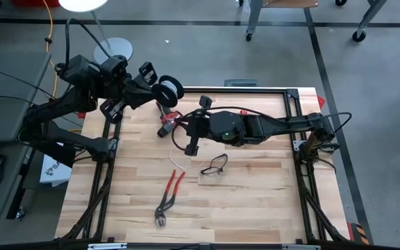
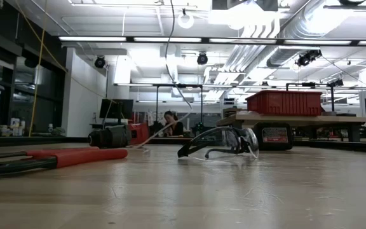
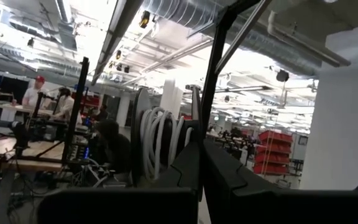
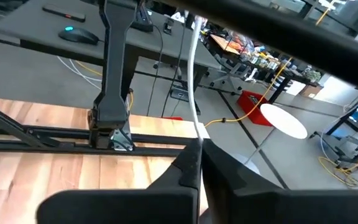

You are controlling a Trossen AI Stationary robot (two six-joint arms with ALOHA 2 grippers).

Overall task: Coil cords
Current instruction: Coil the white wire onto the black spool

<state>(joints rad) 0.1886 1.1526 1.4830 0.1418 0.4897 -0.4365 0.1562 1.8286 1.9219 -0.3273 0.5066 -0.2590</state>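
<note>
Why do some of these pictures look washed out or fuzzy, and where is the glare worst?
High view: a bright lamp blows out white at the top edge. Low view: ceiling lights glare, and the nearest table is soft, the safety glasses sharper. Left wrist view: bright ceiling behind the spool, with the dark fingers blurred.

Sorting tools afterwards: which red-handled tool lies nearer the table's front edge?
The pliers, lying alone in front of the glasses; the other red tool sits back under the arms.

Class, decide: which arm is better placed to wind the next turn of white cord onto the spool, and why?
Right. The right gripper is shut on the white cord, free to lead it round; the left gripper just holds the spool.
</note>
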